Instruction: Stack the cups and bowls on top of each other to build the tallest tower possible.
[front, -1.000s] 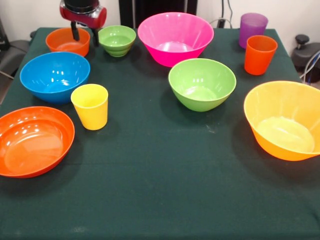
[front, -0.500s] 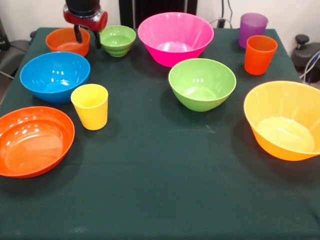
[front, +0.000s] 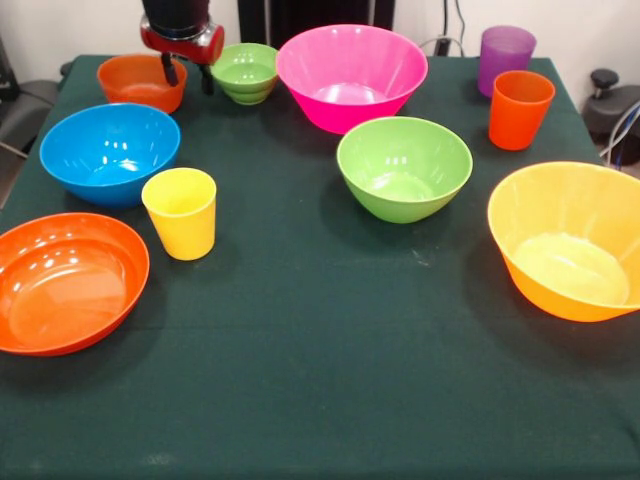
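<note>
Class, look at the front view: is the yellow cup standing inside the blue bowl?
No. The yellow cup stands upright on the tablecloth, outside the blue bowl.

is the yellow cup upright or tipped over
Upright: the yellow cup stands on its base on the table, open mouth facing up.

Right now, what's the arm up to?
Nothing is stacked yet: every bowl and cup sits alone on the table. The end effector is at the far corner, its fingers open, one over the small orange bowl and the other in the gap beside the small green bowl. It holds nothing.
</note>
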